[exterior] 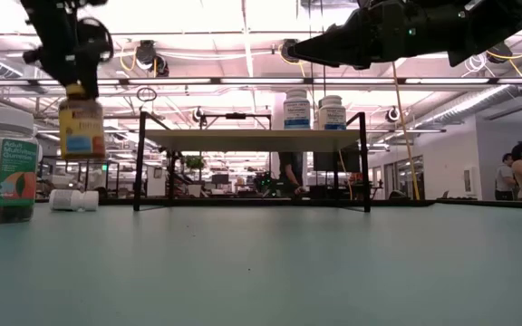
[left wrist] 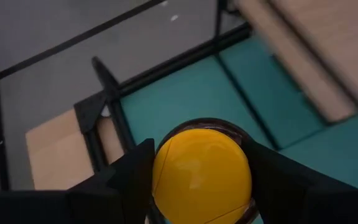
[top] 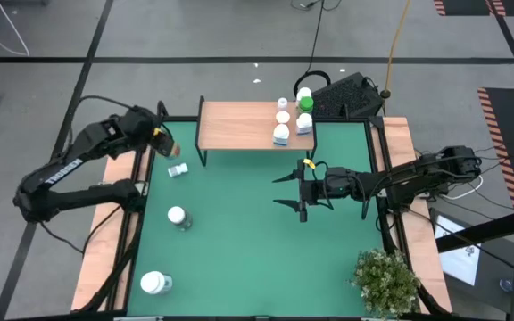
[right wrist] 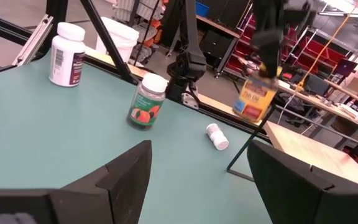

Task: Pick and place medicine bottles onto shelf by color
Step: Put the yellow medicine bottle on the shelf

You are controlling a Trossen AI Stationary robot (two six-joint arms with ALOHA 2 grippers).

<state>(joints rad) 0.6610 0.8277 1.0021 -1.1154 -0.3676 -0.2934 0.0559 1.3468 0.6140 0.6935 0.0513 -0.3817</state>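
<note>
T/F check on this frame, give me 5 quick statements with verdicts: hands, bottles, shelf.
1. The left hand holds the amber yellow-capped bottle above the table. True.
2. The right hand is shut on a white bottle. False: it is open and empty, over the green mat.
3. The green-capped bottle stands on the shelf. True.
4. A small white bottle lies on its side near the shelf's left legs. True.
5. The shelf is bare. False: several white bottles stand at its right end, along with the green-capped one.
</note>
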